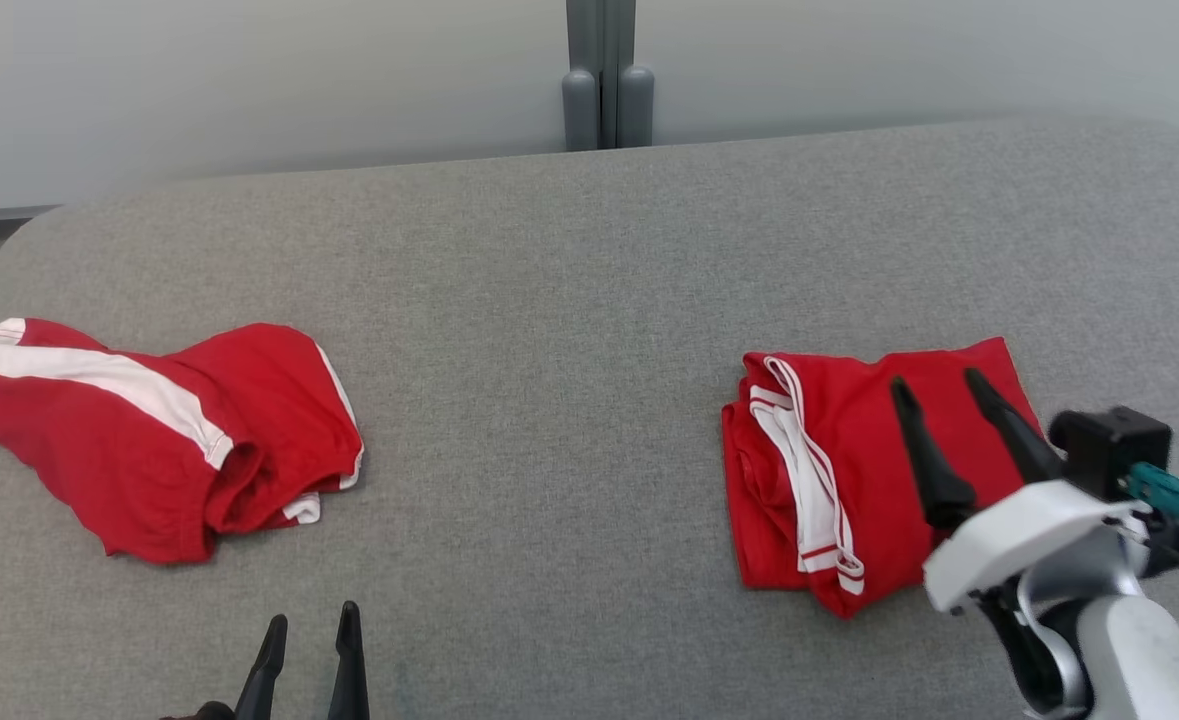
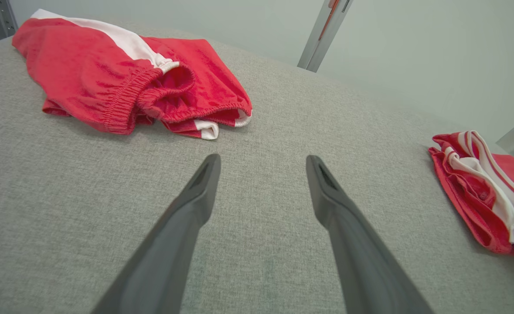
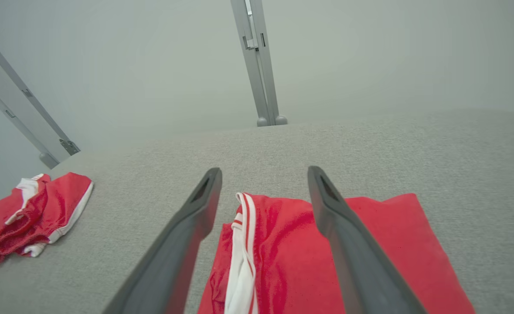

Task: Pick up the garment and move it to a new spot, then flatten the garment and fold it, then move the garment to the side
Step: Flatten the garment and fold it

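Head view: right gripper, fingers parted and empty, is poised over the folded red shorts at the right of the table; that garment looks finished. Parted and empty too, the left gripper sits near the crumpled red shorts, which appear yet to be lifted, flattened and folded.

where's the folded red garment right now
Head view: the folded red garment lies at the right of the grey surface, under the open right claw.

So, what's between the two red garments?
Nothing. The head view shows a bare stretch of grey table between the crumpled garment and the folded garment.
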